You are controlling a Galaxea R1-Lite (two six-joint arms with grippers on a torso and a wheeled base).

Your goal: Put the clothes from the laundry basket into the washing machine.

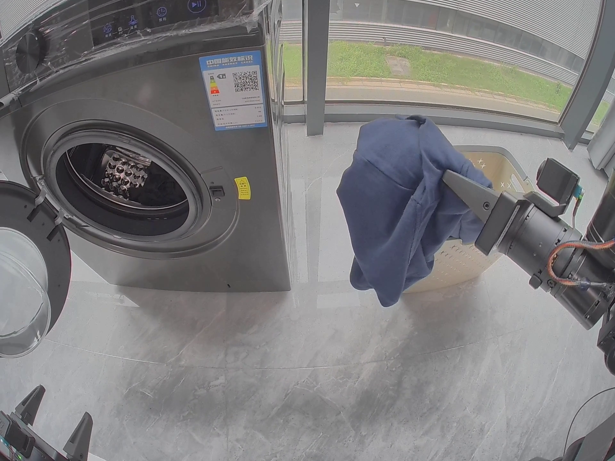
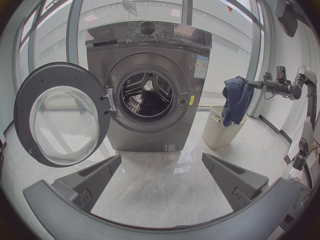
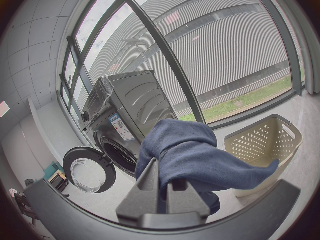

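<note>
A dark blue garment hangs in the air in front of the cream laundry basket, with my right gripper shut on its upper part. It droops to the floor side of the basket in the left wrist view, where the garment dangles from the far right gripper. The grey washing machine stands to the left, its round door swung wide open and its drum exposed. My left gripper is open, well above the floor, facing the drum.
Bare grey tiled floor lies between the machine and the basket. A glass window wall with a grey post runs behind both. In the right wrist view the basket looks hollow beyond the garment.
</note>
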